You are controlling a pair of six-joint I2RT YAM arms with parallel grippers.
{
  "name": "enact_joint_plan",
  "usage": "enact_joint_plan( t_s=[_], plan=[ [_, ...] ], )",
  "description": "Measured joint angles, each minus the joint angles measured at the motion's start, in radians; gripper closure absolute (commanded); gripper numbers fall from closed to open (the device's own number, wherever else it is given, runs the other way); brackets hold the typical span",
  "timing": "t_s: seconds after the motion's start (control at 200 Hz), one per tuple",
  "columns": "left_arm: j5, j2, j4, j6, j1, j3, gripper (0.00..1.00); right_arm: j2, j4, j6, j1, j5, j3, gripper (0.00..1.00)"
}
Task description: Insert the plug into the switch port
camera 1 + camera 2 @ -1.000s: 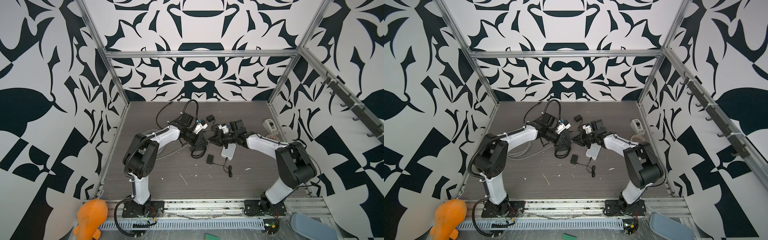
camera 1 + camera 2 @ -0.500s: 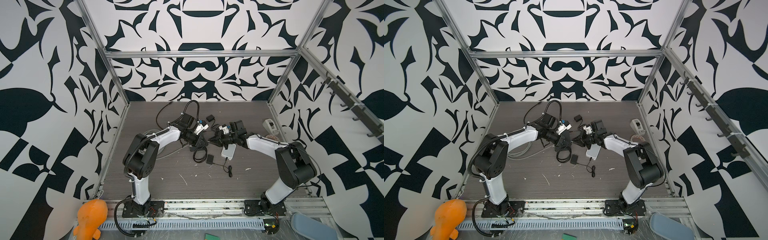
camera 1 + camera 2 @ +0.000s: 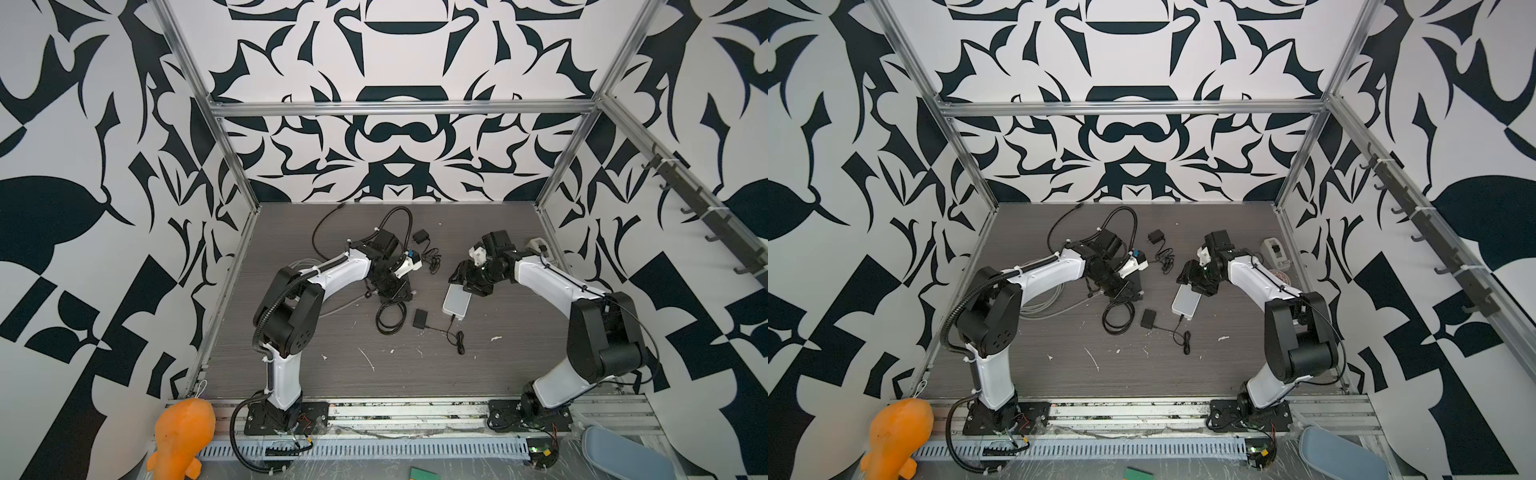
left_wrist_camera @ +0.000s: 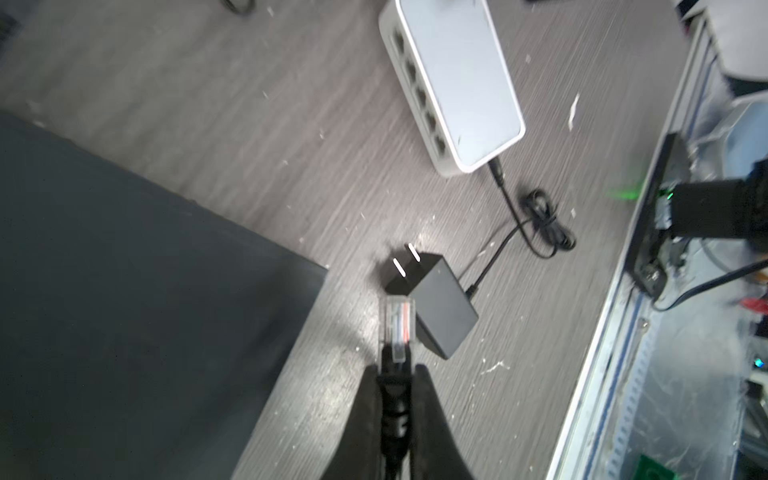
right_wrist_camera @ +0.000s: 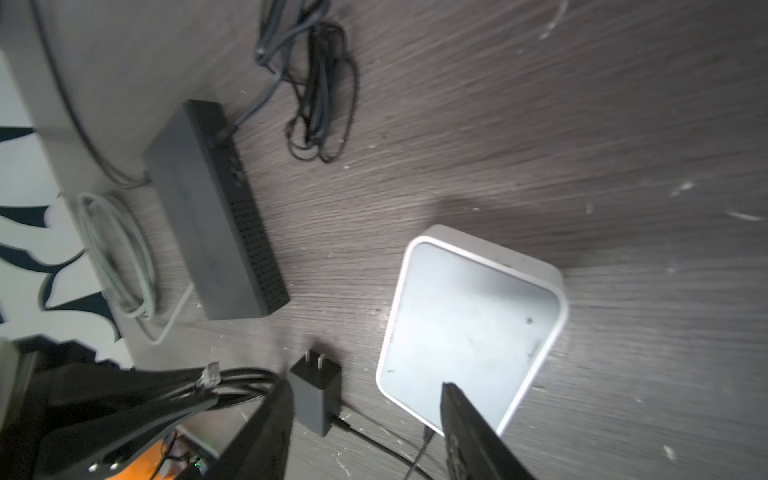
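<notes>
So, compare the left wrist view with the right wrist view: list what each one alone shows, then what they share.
Left wrist only: the row of ports along the side of the white box, and a metal rail. Right wrist only: the open right hand, a coiled grey cable, and the vented edge of the black box. Both: white box, black box, black adapter, and the clear plug held by the left hand.

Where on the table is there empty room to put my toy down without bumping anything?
The widest bare patch of table lies at the front, from the cable loop and black adapter to the near edge; only tiny white scraps lie there. Another lies between the white box and the right arm. The middle is crowded.
</notes>
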Motion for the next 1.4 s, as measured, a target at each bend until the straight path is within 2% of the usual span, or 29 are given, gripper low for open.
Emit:
enact_joint_plan(
  t_s=[0.11, 0.145, 0.22, 0.615, 0.78, 0.94, 1.17, 1.4],
  plan=[
    [-0.045, 0.005, -0.020, 0.032, -0.027, 0.000, 0.94, 0.050, -0.036, -0.032, 0.016, 0.063, 0.006, 0.22],
    [-0.058, 0.007, -0.026, 0.041, -0.034, 0.000, 0.94, 0.068, -0.040, -0.039, 0.024, 0.077, 0.006, 0.11],
    [-0.076, 0.011, -0.033, 0.054, -0.046, 0.000, 0.94, 0.082, -0.043, -0.042, 0.043, 0.102, 0.010, 0.05],
    [-0.108, 0.024, 0.019, 0.085, -0.065, -0.017, 0.97, 0.183, -0.088, -0.084, 0.113, 0.224, 0.064, 0.05],
    [-0.145, 0.040, 0.079, 0.080, -0.087, -0.016, 0.98, 0.206, -0.116, -0.131, 0.123, 0.259, 0.082, 0.19],
    [-0.185, 0.092, 0.128, 0.070, -0.106, -0.013, 0.98, 0.206, -0.112, -0.225, 0.126, 0.269, 0.079, 0.22],
    [-0.208, 0.127, 0.163, 0.060, -0.138, 0.025, 0.98, 0.177, -0.068, -0.435, 0.124, 0.207, 0.038, 0.23],
    [-0.221, 0.154, 0.242, 0.026, -0.159, 0.026, 0.98, 0.182, -0.031, -0.600, 0.117, 0.121, 0.033, 0.19]
  ],
)
